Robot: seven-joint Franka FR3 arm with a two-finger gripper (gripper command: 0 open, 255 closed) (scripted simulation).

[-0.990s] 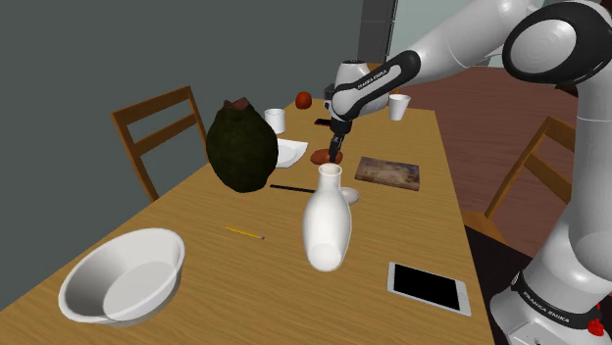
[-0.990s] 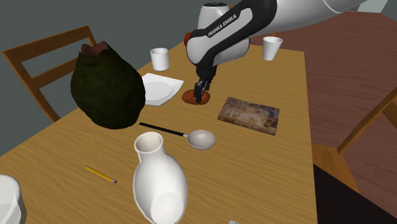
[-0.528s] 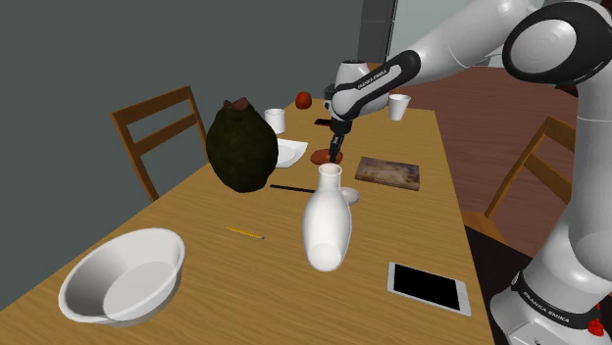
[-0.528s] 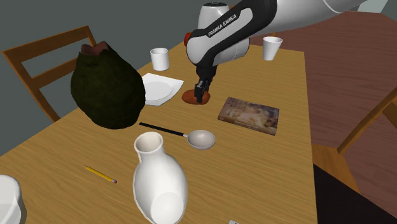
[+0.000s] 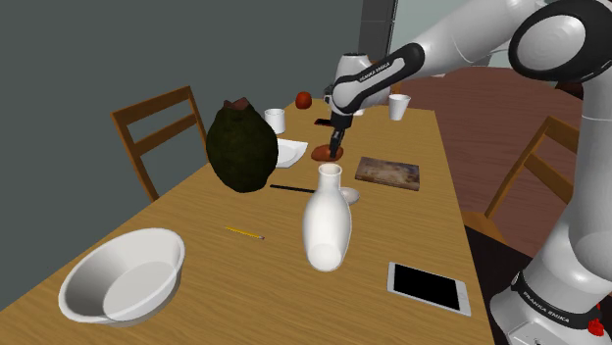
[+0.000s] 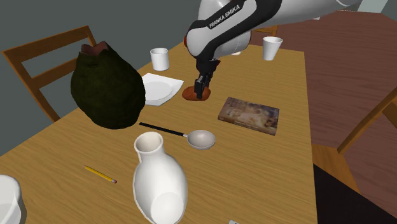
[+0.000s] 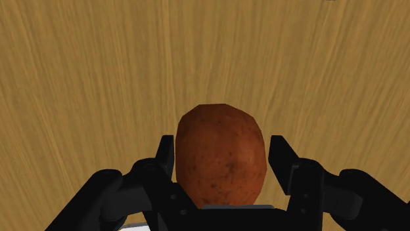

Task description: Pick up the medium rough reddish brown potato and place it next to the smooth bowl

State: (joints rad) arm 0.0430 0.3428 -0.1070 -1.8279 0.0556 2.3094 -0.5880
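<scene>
Reddish potato [image 7: 220, 157], apparently snug, in gripper [image 6: 202, 95].

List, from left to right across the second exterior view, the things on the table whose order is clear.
bowl → pencil → left white cup → potato → book
</scene>
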